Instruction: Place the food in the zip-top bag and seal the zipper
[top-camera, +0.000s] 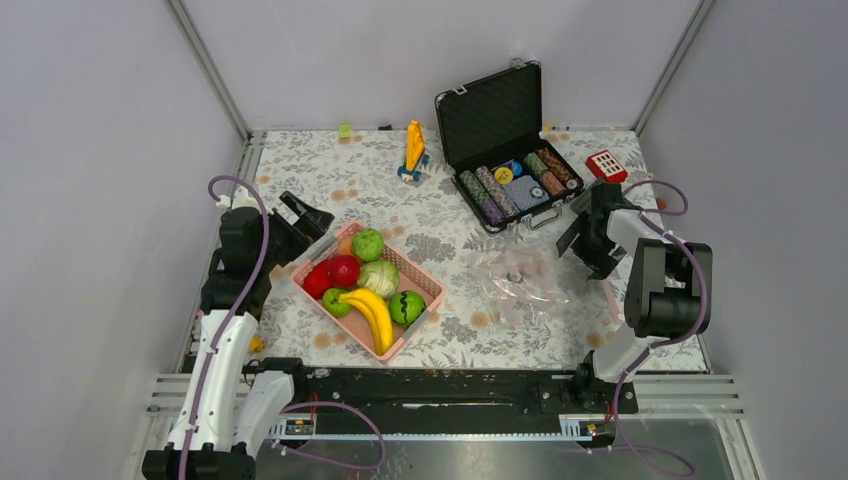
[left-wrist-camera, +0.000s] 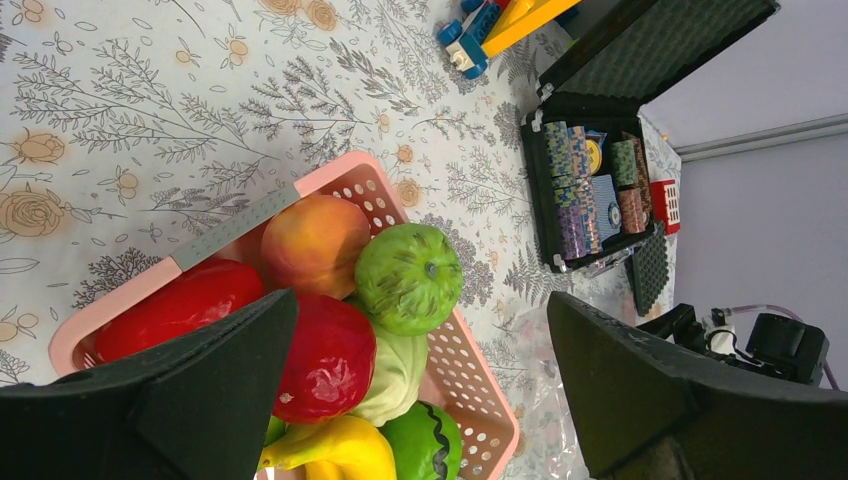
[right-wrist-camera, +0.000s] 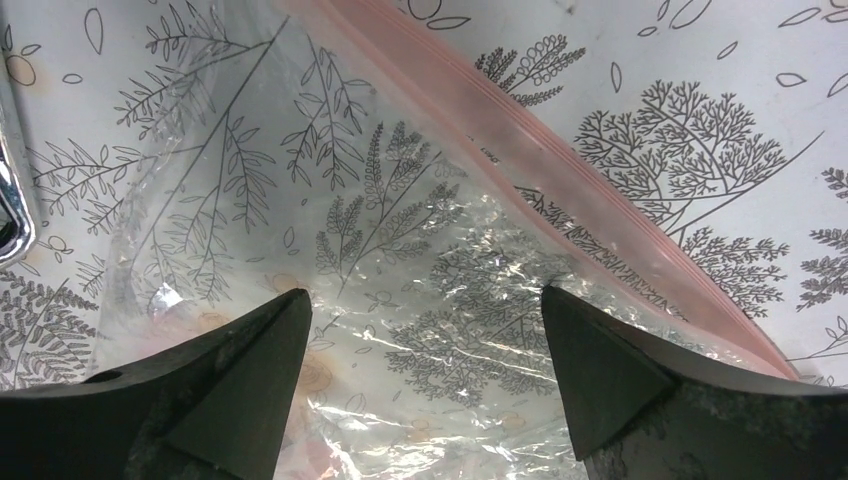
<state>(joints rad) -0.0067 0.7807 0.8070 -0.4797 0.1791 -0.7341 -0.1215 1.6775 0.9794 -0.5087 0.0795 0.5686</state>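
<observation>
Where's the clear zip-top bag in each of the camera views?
Top external: zip-top bag right of the pink basket, centre-right.
Left wrist: bag is a sliver beyond the basket's corner, bottom centre-right.
Right wrist: bag fills most of the frame.
Shared landmark: the floral tablecloth.

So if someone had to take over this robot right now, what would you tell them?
Grippers: the left gripper is open and empty, above the basket. The right gripper is open and empty, over the bag, near its zipper.
Things: all the food lies in the basket. The bag lies flat on the table, right of the basket, with no food in it.
Done: nothing yet.
Left: move the food into the bag, then press the zipper shut.
</observation>
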